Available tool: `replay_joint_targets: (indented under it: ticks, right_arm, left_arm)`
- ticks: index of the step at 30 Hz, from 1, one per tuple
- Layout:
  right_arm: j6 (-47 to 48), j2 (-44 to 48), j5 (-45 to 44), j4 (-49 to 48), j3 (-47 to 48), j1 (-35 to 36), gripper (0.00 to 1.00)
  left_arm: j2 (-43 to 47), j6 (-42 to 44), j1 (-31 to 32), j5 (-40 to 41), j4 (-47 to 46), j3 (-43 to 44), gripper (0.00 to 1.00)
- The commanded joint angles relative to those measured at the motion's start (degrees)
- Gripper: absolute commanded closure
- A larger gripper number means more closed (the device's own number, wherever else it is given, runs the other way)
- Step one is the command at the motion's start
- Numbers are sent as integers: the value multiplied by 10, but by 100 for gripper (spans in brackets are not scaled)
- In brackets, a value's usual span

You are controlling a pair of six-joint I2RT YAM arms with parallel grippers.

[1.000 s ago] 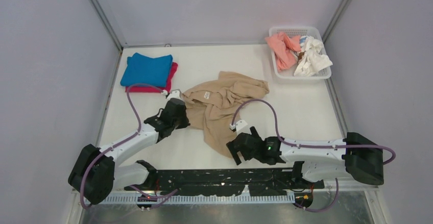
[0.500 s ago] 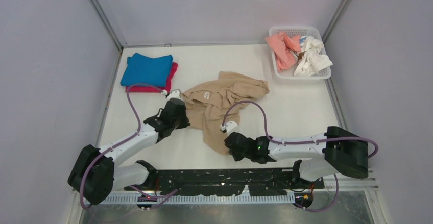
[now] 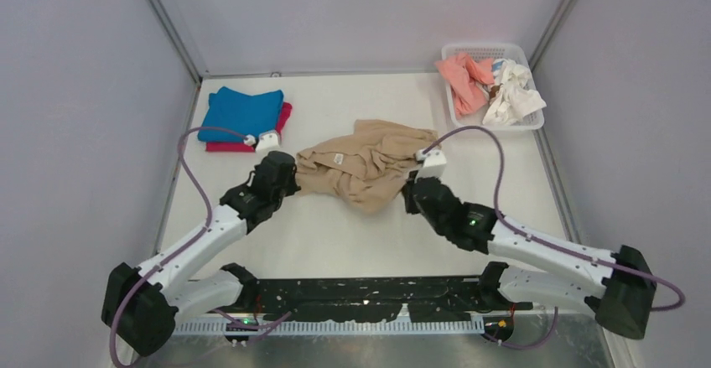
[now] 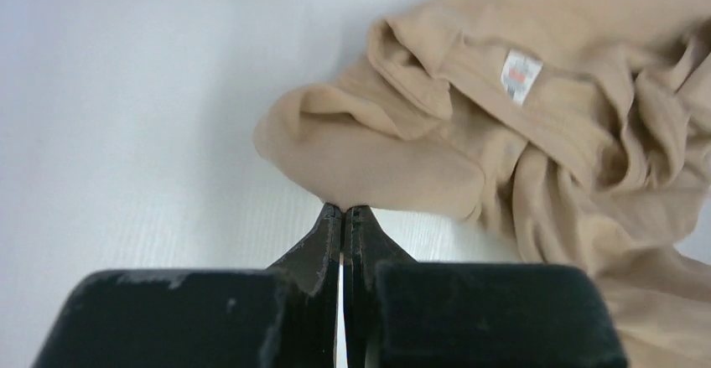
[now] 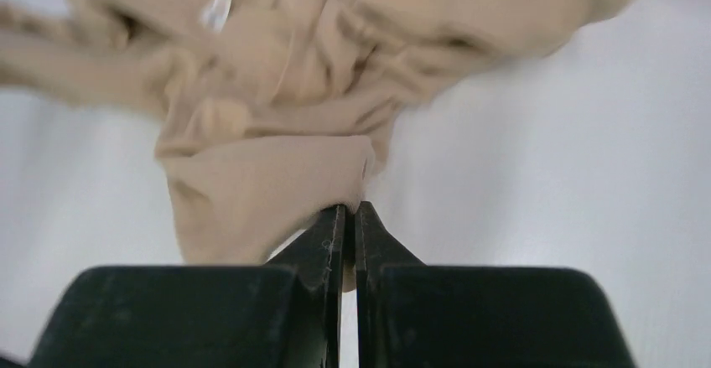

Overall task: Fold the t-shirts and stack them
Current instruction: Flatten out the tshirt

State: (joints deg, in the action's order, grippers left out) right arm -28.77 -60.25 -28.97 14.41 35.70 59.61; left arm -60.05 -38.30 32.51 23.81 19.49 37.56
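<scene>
Tan t-shirt (image 3: 365, 163) sits bunched on the desk (image 3: 335, 234), left of the white mesh basket (image 3: 482, 47) and nearer the arms, its right end close to the basket. Left hand (image 4: 344, 210) and right hand (image 5: 348, 210) are each clenched on a thin bit of its edge (barely a fingertip's worth). If they pull apart, that pinch could slip, or drag extra folds so it won't open flat. Its long axis runs sideways between the hands, with the collar label (image 3: 339, 158) facing up at the end farther from the basket.
</scene>
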Motion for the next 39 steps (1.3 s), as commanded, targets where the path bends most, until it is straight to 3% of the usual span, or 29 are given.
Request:
replay_joint_targets:
  ticks: [1,5,11,17,26,32,39]
  right_arm:
    - [29,98,-136,-67,30,-103,94]
    - [98,148,-191,-78,90,-157,94]
    - [230,195,-243,-117,222,-183,94]
    - [306,179,-106,-137,356,-183,94]
    - [335,119,52,-90,566,-183,94]
    - [345,102,87,-79,637,-183,94]
    - [391,50,21,-92,657,-184,94]
  left_arm:
    - [40,16,-2,168,68,99,100]
    - [69,54,-2,230,101,175,100]
    - [160,148,-2,242,47,250,100]
    - [240,248,-2,60,-44,329,100]
    - [204,301,-2,-85,14,536,100]
    - [194,327,-2,-86,16,595,100]
    - [129,359,-2,-7,0,616,100]
